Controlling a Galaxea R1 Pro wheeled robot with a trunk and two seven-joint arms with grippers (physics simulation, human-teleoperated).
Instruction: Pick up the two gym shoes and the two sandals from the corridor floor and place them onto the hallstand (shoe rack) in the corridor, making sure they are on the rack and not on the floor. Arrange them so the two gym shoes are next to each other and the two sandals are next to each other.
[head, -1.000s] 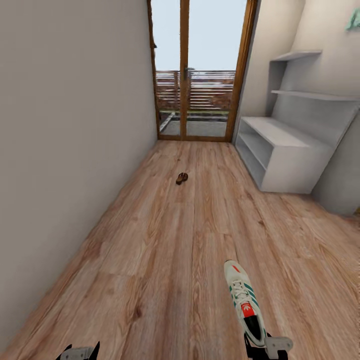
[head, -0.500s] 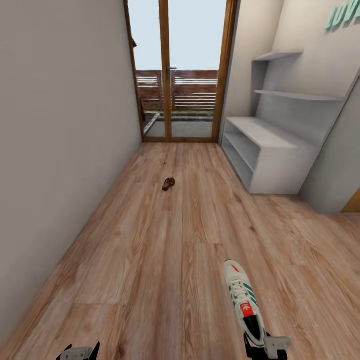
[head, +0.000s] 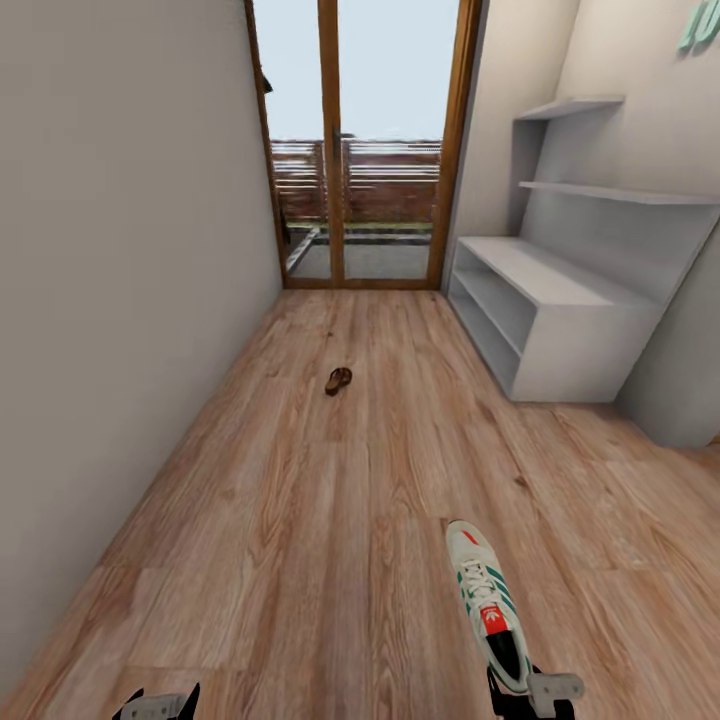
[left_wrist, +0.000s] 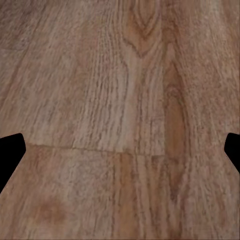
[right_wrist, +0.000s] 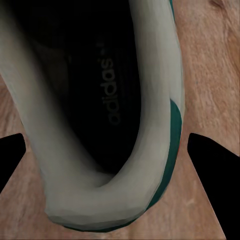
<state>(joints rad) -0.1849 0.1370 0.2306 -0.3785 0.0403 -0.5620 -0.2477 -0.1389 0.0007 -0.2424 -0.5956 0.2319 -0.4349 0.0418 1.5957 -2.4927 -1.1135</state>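
Right pincer: clamped on the heel collar of one gym shoe; toe points ahead, the shoe carried above the corridor floor. In my right wrist view the heel opening sits between the finger tips.
Left pincer: low at my left, fingers spread wide, nothing between them; planks beneath.
Just changed: the whole view has shifted over the last second, so my base or head has moved, not the things. The hallstand now sits a little larger and nearer on my right; the shoe keeps its place against my arm, so the grip seems to hold.
Sandal: one dark-brown sandal lies on the floor ahead, mid-corridor, well apart from the rack.
Rack: bench top and open shelf rows bare as far as I can see.
Glass door: at the corridor's far end.
Meaning for the task: I judge this the carry leg for the first sneaker; nothing placed yet. Next calls for closing on the rack and setting the shoe down with room beside it for its mate.
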